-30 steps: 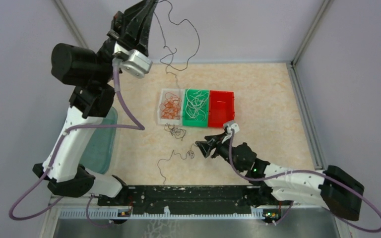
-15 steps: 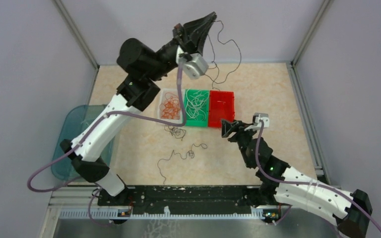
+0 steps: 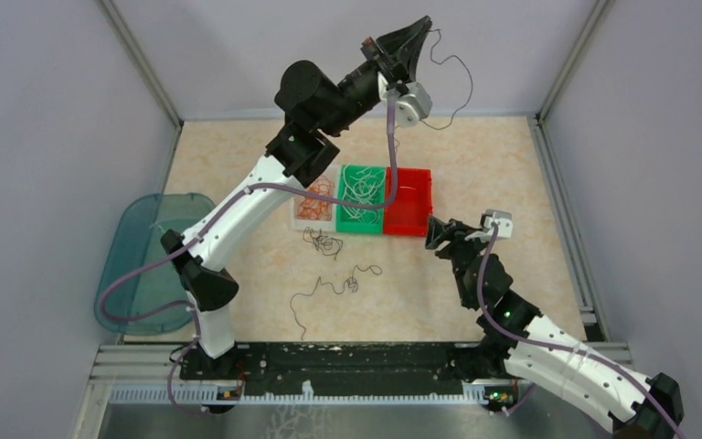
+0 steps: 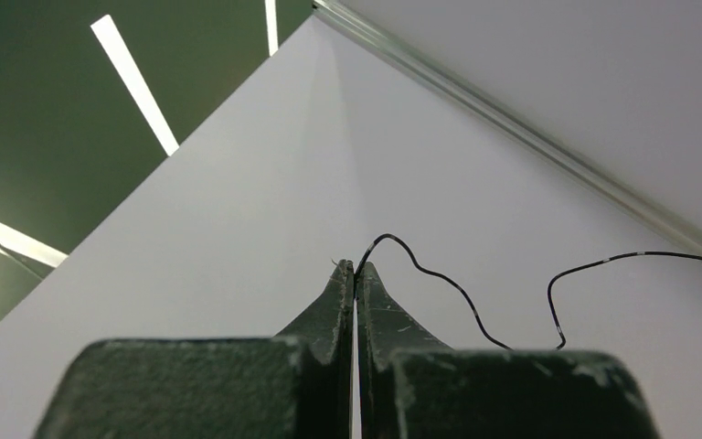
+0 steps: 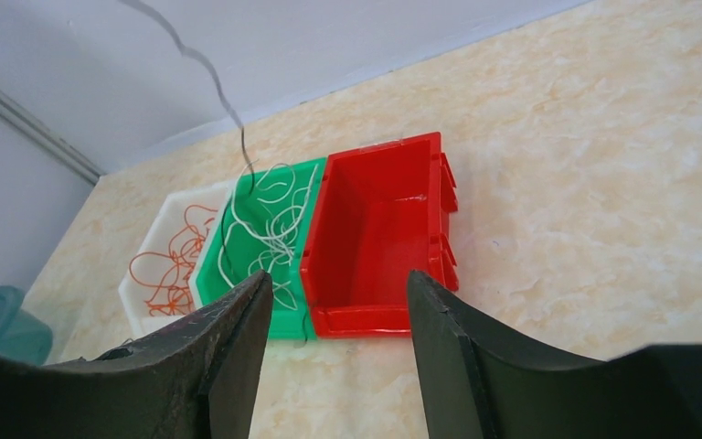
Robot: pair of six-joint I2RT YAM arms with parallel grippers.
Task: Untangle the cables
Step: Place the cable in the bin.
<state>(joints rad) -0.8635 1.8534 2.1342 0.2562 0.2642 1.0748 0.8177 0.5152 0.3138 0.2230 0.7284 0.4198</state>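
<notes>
My left gripper (image 3: 418,27) is raised high over the back of the table, shut on the end of a thin black cable (image 3: 469,80) that loops down to its right. In the left wrist view the fingertips (image 4: 356,270) pinch this cable (image 4: 439,279). Loose black cables lie in a small tangle (image 3: 326,243) and a longer curl (image 3: 352,280) on the table. My right gripper (image 3: 435,234) stands open and empty by the red bin's front right corner; in its wrist view the gripper (image 5: 338,274) frames the red bin (image 5: 384,219).
Three bins stand in a row: a white one (image 3: 311,222) with orange cables, a green one (image 3: 358,229) with white cables, and an empty red one (image 3: 408,230). A teal tray (image 3: 146,256) lies at the left edge. Grey walls enclose the table.
The left arm has swung to the right, carrying the black cable along and somewhat lower. The right gripper has moved from the table's middle to the red bin's front.
</notes>
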